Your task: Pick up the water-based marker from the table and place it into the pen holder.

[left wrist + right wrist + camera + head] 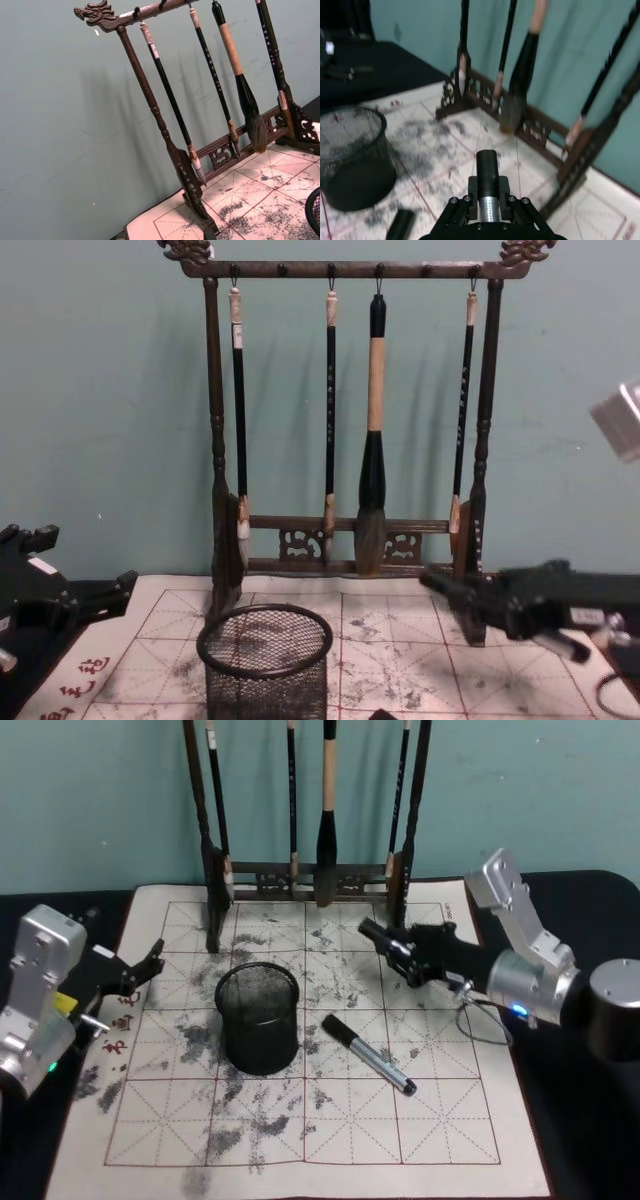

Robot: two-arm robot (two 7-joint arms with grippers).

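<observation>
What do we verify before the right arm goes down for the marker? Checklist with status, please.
1. The marker lies flat and uncovered on the mat, to the right of the pen holder: ok.
2. The pen holder stands upright with its mouth unobstructed: ok.
3. The marker's cap end is near the holder wall but apart from it: ok.
4. The right gripper is over the marker: not ok. It hangs farther back, toward the brush rack.
5. Clearance between the right gripper and the rack's right post: cannot tell.
6. The left gripper sits at the mat's left edge, apart from the holder: ok.
</observation>
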